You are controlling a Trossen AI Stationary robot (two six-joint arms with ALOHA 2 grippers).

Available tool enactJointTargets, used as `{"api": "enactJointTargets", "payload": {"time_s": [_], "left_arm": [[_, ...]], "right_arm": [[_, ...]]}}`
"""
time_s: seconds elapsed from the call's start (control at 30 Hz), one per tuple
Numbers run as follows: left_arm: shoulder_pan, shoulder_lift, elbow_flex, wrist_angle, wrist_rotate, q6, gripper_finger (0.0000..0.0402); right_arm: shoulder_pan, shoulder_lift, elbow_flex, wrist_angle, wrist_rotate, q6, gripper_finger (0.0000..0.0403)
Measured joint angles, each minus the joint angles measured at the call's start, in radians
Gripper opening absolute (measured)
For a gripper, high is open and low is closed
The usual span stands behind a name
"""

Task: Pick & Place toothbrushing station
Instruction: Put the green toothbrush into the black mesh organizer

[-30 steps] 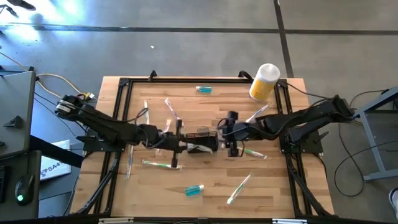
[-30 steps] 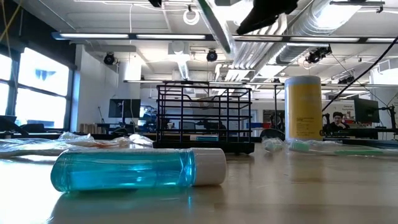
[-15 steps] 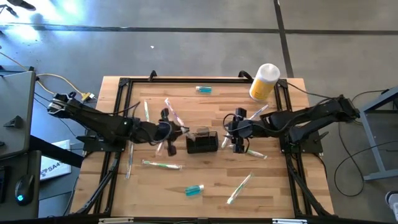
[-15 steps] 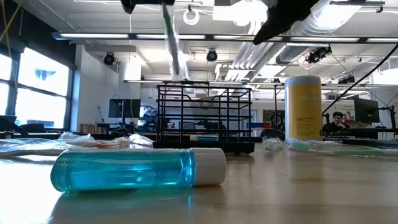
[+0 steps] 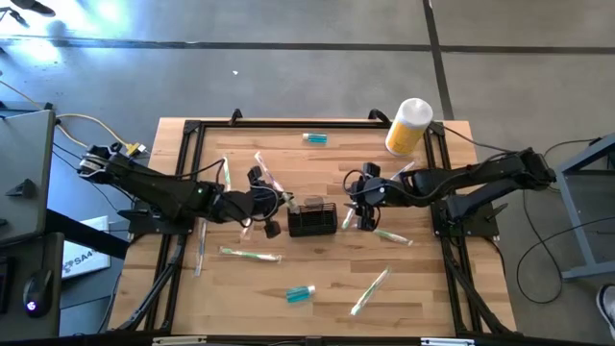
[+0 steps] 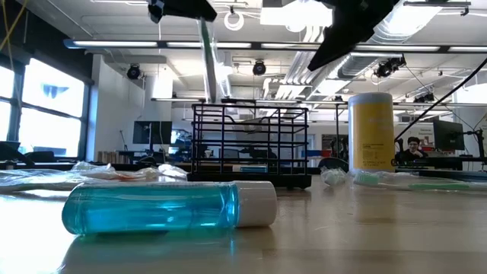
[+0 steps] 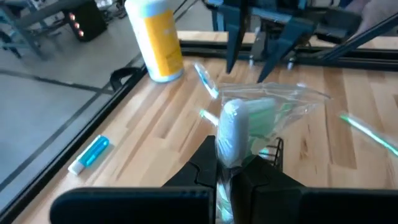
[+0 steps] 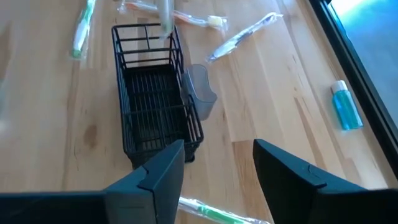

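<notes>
The black wire-mesh caddy stands on its base at the table's middle; it also shows in the low view and the right wrist view. My left gripper, just left of the caddy, is shut on a toothbrush in a clear wrapper, which hangs over the caddy's left rim. My right gripper hovers right of the caddy, open and empty; its fingers stand apart just beside the caddy's right end. My left gripper pinches the wrapped toothbrush near its upper end between its two fingers, from the side. The toothbrush hangs almost upright below the fingers, clear of the table. Its lower end is just above the caddy's top rim.
A yellow cylinder with a white lid stands at the far right. A blue bottle lies near the front edge, another at the far edge. Several wrapped toothbrushes lie around. A clear cup lies against the caddy.
My left gripper has gone toward the table's far edge, away from the caddy's top, with the wrapped toothbrush. The toothbrush has swung from slanted to almost upright. My right gripper has drawn back a little from the caddy toward the far right.
</notes>
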Motion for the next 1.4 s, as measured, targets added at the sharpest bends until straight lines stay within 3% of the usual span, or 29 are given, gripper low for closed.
{"api": "enactJointTargets", "payload": {"time_s": [0.17,1.4], "left_arm": [[0.051,0.018,0.000,-0.078,0.023,-0.122,0.0005],[0.061,0.230,-0.023,-0.011,0.087,-0.309,0.0019]], "right_arm": [[0.000,0.000,0.000,-0.001,0.000,0.000,0.0184],[0.000,0.001,-0.078,0.015,0.000,0.008,0.0184]]}}
